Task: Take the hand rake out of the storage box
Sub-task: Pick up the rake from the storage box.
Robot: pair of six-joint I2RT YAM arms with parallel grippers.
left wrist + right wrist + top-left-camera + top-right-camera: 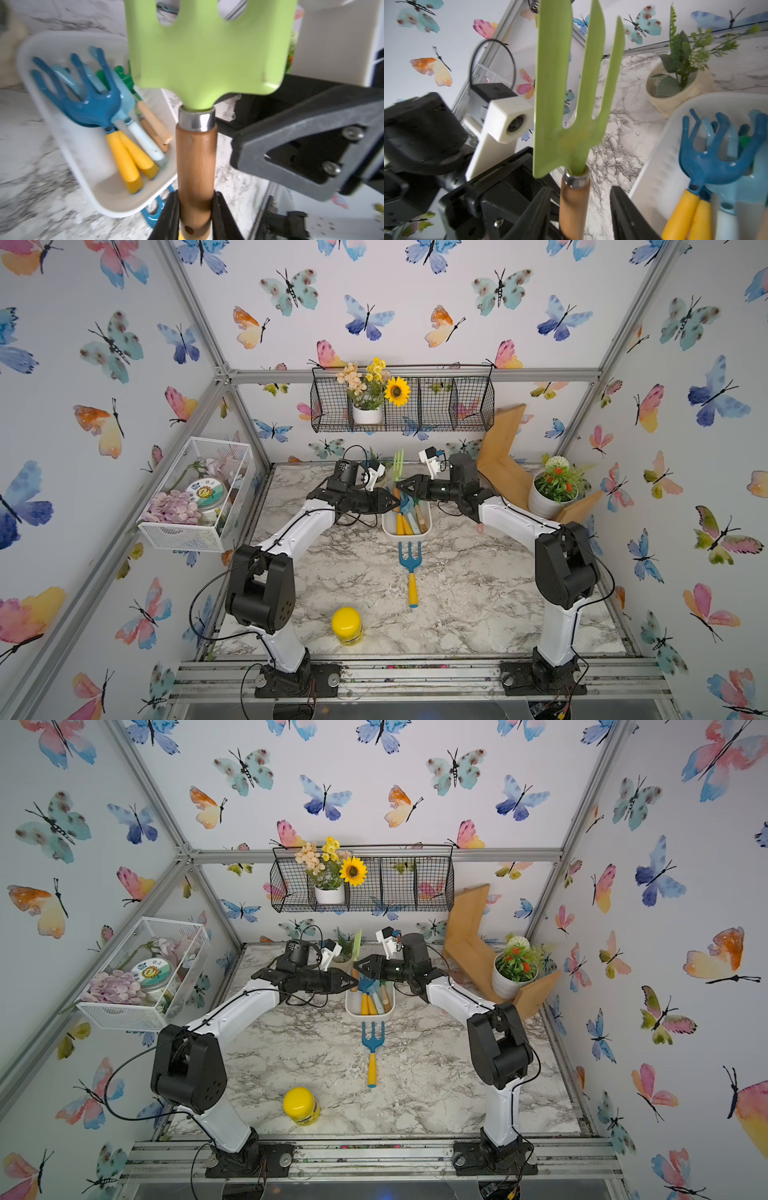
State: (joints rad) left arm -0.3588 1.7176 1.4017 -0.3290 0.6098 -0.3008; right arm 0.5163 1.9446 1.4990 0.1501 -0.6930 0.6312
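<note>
One green rake (207, 52) is pinched by the left gripper (196, 208); the right gripper (579, 207) is spread around its handle. Apparently five tools (91, 104) (two yellow-handled) lie in one storage box (87, 151).

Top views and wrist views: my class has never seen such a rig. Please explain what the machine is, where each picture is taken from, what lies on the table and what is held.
The machine is two robot arms, a left arm and a right arm, mounted at a marble-patterned table's near edge. Two pictures look down from overhead, nearly alike; the other two come from a camera on each wrist. On the table are a white storage box of garden tools, a blue fork lying before it and a yellow jar. The left gripper is shut on the wooden handle of a green hand rake, held upright. The right gripper is open, its jaws beside the handle, not touching.
</note>
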